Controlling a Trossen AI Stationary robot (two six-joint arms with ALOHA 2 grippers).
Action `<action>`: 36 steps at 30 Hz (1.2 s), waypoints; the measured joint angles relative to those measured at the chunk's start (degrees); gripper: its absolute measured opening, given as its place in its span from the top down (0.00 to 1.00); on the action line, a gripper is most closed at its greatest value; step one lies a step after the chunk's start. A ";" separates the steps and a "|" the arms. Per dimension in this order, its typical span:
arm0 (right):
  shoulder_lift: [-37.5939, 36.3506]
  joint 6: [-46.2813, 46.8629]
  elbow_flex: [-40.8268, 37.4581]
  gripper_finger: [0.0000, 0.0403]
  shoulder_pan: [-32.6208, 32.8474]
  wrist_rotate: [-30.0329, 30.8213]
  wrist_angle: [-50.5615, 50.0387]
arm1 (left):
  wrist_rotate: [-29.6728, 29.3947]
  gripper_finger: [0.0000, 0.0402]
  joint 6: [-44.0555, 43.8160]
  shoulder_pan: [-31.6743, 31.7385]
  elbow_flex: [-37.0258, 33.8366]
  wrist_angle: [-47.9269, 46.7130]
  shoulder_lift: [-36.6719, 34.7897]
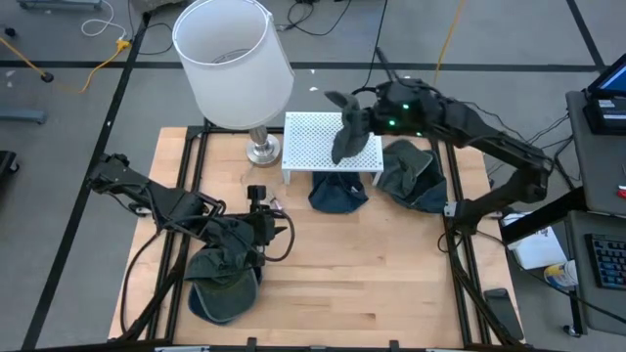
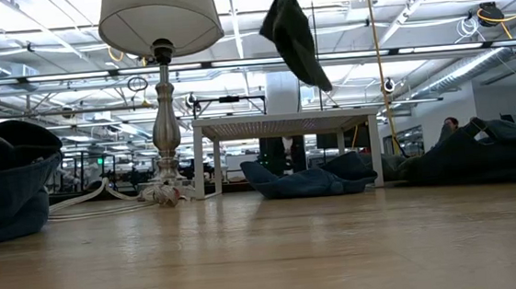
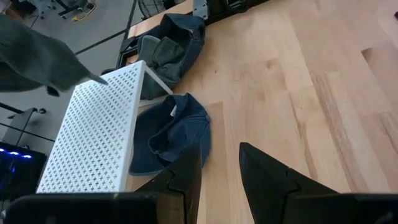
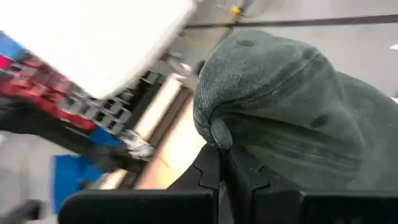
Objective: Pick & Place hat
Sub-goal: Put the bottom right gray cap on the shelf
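Observation:
A grey-green hat [image 1: 347, 137] hangs from my right gripper [image 1: 358, 112], which is shut on it above the white perforated shelf [image 1: 318, 147]. In the low view this hat [image 2: 293, 31] dangles clear above the shelf top [image 2: 284, 122]. A blue hat [image 1: 337, 194] lies on the table under the shelf. A pile of dark hats [image 1: 411, 174] rests right of the shelf. My left gripper [image 3: 221, 180] is open and holds nothing. It hovers near the table's near left part, over a grey hat [image 1: 227, 262] that lies on a blue one [image 1: 220, 301]. My right gripper pinches a rolled edge of the grey-green hat [image 4: 214, 134] between its two fingers [image 4: 208, 171]. The rest of the hat [image 4: 292, 106] bulges out beyond the fingertips. The hat is lifted clear and hangs slack below the gripper, above the shelf.
A lamp with a white shade [image 1: 233, 59] stands on its metal base [image 1: 262, 150] at the far left of the shelf. The light wooden table [image 1: 372, 264] shows bare wood in its near middle and right. Black frame rails [image 1: 460, 244] run along the table's sides.

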 joint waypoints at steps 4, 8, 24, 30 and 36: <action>1.57 -0.27 1.16 1.00 -0.03 5.43 -4.33 | 0.06 0.72 0.00 0.01 0.00 0.01 0.00; 1.59 -0.51 1.18 1.00 -0.03 8.45 -5.81 | 0.07 0.72 0.00 0.05 0.00 0.02 0.00; -2.27 1.20 1.27 1.00 -0.29 16.71 -14.08 | 0.09 0.72 0.42 1.05 0.00 0.36 0.00; 2.57 1.28 1.22 1.00 -0.68 18.25 -14.77 | 0.10 0.72 0.17 1.74 0.00 0.44 0.00; 7.78 1.22 1.13 1.00 -1.41 17.83 -13.51 | 0.43 0.72 0.20 2.18 0.00 0.45 0.00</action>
